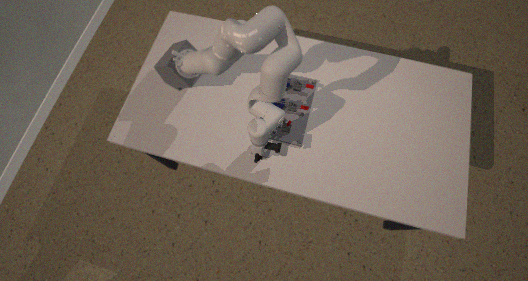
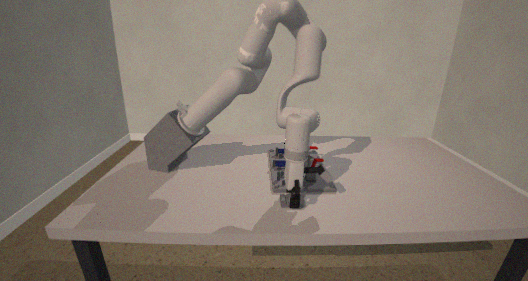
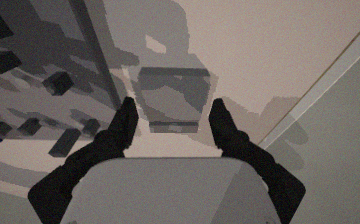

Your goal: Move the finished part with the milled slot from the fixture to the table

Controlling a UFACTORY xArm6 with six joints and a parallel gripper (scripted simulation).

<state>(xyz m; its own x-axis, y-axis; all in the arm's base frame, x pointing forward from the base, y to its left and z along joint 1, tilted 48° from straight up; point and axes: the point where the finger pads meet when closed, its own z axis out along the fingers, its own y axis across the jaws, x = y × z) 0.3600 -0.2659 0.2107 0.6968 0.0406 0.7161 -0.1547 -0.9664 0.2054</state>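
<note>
The finished part (image 3: 173, 95), a grey block, lies on the table just outside the fixture plate (image 1: 296, 139) (image 2: 326, 187) (image 3: 92, 42). My gripper (image 1: 265, 153) (image 3: 174, 107) is open around it, pointing down, with a gap between each finger and the part. The slot cannot be made out clearly. One blue blank (image 1: 288, 85) (image 2: 280, 151) is in the farthest nest, another blue blank (image 1: 281, 104) (image 2: 279, 163) in the middle nest. Red clamp handles (image 1: 310, 86) (image 1: 304, 107) stand by them. Whether the clamps are locked and the blanks flat is too small to tell. The nearest nest shows no blue part.
The nearest clamp's red handle (image 1: 289, 123) stands on the plate close to my wrist. In the wrist view several dark fixture posts (image 3: 58, 83) stand left of my fingers. The table's edge (image 3: 326, 67) runs at the right there. The arm's base block (image 1: 175, 73) (image 2: 167, 143) is at the left.
</note>
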